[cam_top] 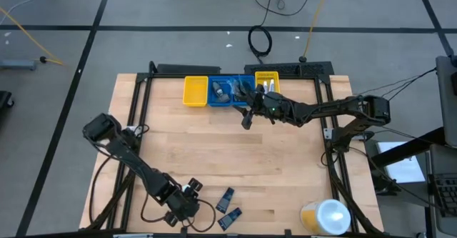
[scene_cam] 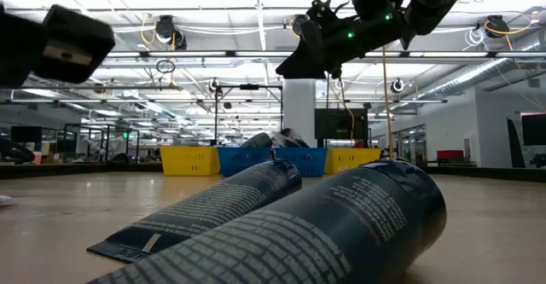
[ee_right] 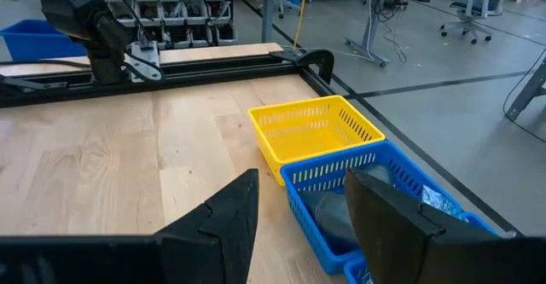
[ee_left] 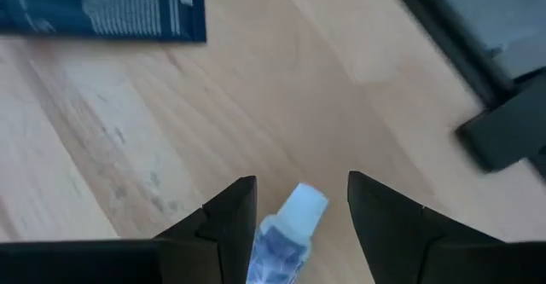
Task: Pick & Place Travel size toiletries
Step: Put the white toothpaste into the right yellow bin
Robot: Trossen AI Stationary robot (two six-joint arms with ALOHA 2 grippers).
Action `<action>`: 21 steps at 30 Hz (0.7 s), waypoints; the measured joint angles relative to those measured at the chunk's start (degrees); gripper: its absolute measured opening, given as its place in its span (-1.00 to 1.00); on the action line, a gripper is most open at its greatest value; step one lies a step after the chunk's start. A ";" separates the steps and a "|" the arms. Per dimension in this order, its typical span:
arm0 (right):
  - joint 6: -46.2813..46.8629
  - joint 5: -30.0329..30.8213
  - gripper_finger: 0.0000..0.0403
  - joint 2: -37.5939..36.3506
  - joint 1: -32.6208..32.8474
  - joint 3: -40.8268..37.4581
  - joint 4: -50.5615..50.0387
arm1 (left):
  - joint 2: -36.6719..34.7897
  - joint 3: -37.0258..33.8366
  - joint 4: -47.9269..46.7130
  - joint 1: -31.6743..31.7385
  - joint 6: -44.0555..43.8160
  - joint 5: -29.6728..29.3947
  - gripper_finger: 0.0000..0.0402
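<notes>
A small white-and-blue tube lies between the open fingers of my left gripper, which is near the table's near-left corner. Two dark blue tubes lie flat on the wood just right of it and fill the foreground of the low view. My right gripper hangs open and empty above the table, just in front of the bins at the far edge. A blue bin holds dark items. My left gripper has its fingers on either side of the white-and-blue tube's capped end. A gap shows beside the cap on each side. Farther back the gripper hides the tube, so I cannot tell whether the fingers touch it.
Four bins stand in a row at the far edge: yellow, blue, blue, yellow. A large yellow container with a white lid stands at the near-right corner. A black frame borders the table. Bare wood lies between the arms.
</notes>
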 joint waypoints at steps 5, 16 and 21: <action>0.00 -0.02 -0.16 0.00 0.00 0.00 0.19 | 1.79 0.02 0.32 0.00 3.20 -0.56 -0.07; 0.04 -0.01 -0.16 0.00 0.00 0.00 0.17 | 3.87 0.13 -0.56 0.01 6.40 0.45 -0.07; 0.04 -0.01 -0.16 0.00 0.00 0.00 0.17 | 3.87 0.15 -2.17 -0.03 8.48 -0.41 -0.07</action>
